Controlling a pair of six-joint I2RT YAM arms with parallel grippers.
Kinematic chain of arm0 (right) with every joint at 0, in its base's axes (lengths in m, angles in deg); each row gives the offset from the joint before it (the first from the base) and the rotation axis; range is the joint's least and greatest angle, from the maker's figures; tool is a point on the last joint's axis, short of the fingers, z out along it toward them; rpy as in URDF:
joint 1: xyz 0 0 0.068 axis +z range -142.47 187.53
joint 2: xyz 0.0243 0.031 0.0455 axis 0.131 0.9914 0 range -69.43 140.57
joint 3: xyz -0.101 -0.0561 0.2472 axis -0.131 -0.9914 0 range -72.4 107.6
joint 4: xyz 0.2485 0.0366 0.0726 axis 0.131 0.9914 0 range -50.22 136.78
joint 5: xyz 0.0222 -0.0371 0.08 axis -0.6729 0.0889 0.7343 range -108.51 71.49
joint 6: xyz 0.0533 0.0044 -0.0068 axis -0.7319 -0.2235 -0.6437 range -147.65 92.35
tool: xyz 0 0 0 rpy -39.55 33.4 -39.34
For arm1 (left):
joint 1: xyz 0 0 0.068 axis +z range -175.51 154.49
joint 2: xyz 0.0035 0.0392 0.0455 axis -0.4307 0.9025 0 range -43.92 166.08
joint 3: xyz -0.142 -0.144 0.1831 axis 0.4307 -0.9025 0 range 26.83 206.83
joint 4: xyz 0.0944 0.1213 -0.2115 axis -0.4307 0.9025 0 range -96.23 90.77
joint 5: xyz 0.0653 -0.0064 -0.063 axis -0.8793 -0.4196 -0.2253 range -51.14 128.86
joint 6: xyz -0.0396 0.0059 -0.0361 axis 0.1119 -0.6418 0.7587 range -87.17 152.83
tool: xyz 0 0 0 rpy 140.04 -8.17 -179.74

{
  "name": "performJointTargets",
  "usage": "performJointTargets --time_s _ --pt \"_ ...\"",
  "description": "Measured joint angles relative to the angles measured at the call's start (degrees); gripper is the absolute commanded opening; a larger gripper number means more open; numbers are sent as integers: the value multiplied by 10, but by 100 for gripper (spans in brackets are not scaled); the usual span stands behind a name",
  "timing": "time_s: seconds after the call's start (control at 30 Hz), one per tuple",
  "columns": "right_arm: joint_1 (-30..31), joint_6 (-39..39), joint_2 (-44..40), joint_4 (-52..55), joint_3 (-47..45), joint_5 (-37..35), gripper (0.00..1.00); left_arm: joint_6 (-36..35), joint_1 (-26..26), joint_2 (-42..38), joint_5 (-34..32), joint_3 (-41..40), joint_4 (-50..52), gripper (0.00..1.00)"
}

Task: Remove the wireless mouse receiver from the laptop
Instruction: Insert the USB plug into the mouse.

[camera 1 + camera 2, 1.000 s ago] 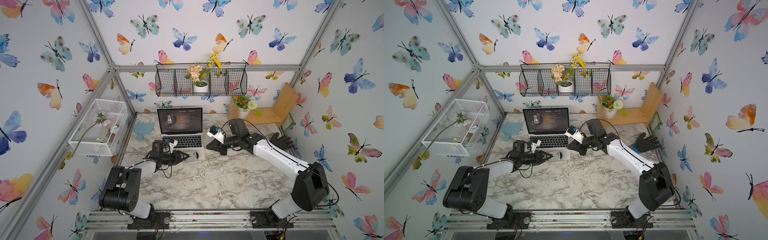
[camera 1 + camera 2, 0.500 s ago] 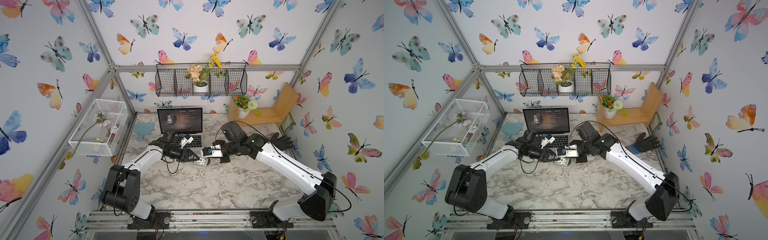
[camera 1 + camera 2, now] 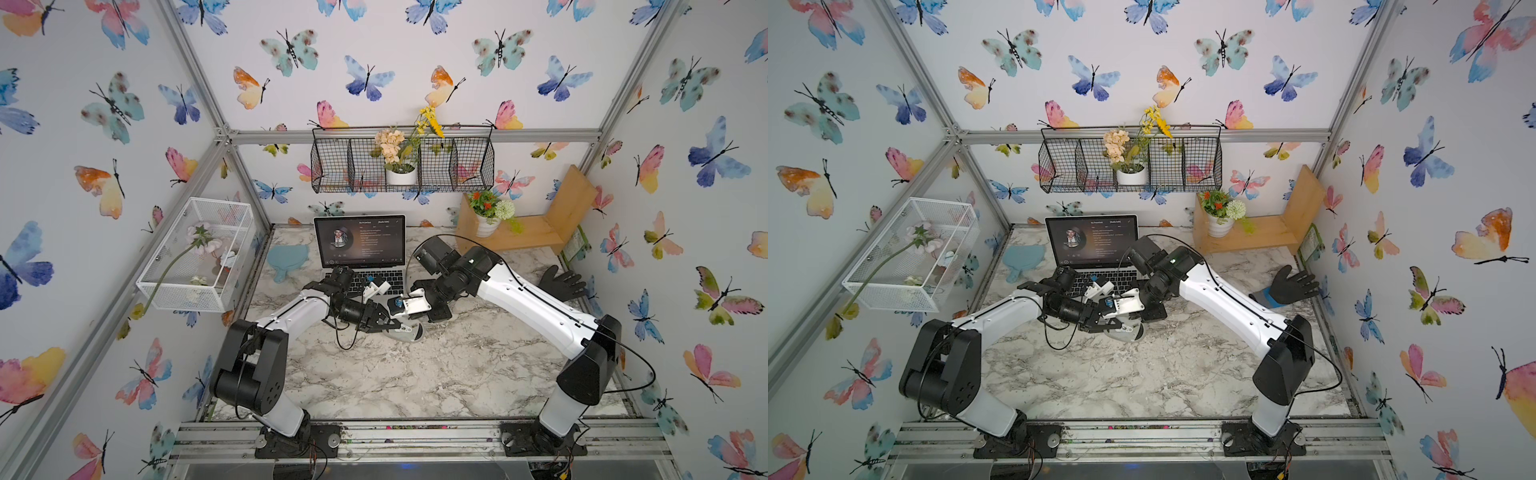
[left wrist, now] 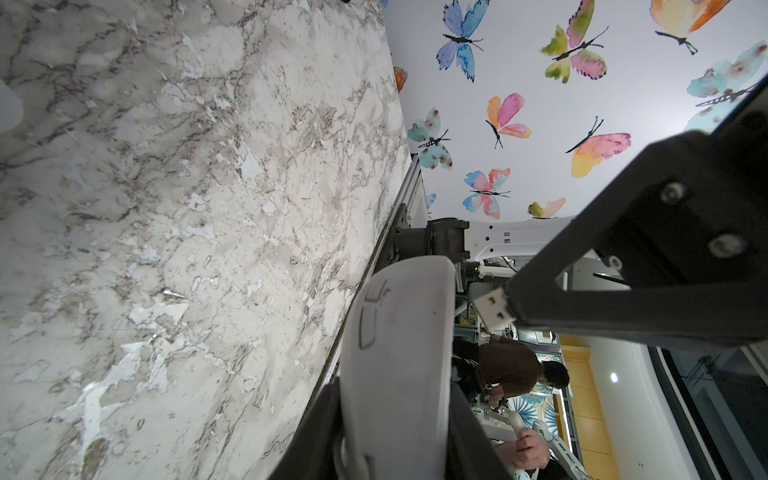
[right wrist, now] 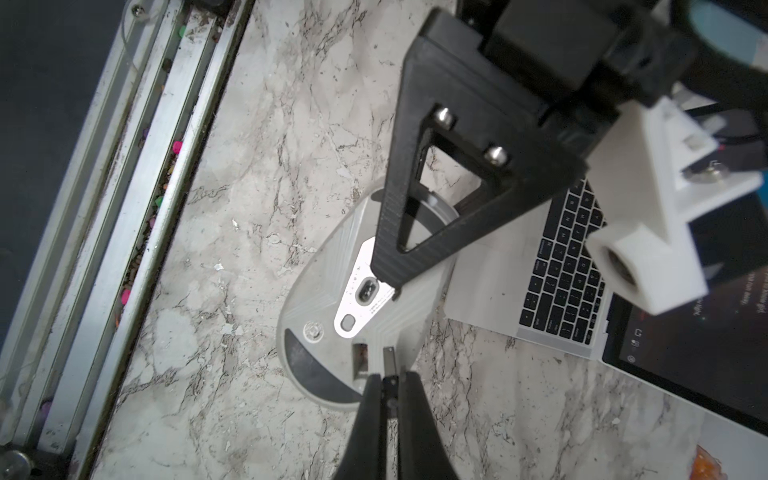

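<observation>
Past the unplugging step, by the look of it: clear of the laptop [image 3: 359,239] and pinched tight between the thin black fingers of the right tool [image 5: 390,380], the wireless mouse receiver [image 4: 494,311], a tiny stub with a bright stamped-metal USB tongue poking out and a dark cap buried in the grip. Just beside its tip, the upturned belly of the mouse [image 5: 332,291], clasped across its thickness by the left tool [image 4: 395,390]; lifted off the marble-patterned tabletop [image 5: 249,166] or resting on it, hard to tell. Matte grey plastic, oval and smoothly rounded, with a shiny silver plate around the sensor and a small rectangular bay [image 5: 360,357] near the plug. Probably nothing left but stowing or setting down. For stowing: line the metal tongue square with the bay, push straight in, and brace firmly with the left grip against the push. Slick curved shell, so likely to twist if loaded off-centre. Behind, a slim silver body, black keys, dark lit screen.
</observation>
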Motion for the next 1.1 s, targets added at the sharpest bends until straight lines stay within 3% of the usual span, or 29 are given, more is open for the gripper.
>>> performJointTargets --time_s 0.43,1.1 --pt "22 19 21 39 29 -46 2 -13 0 3 0 0 15 0" --pt "28 25 41 39 32 -57 2 -11 0 11 -1 -2 15 0"
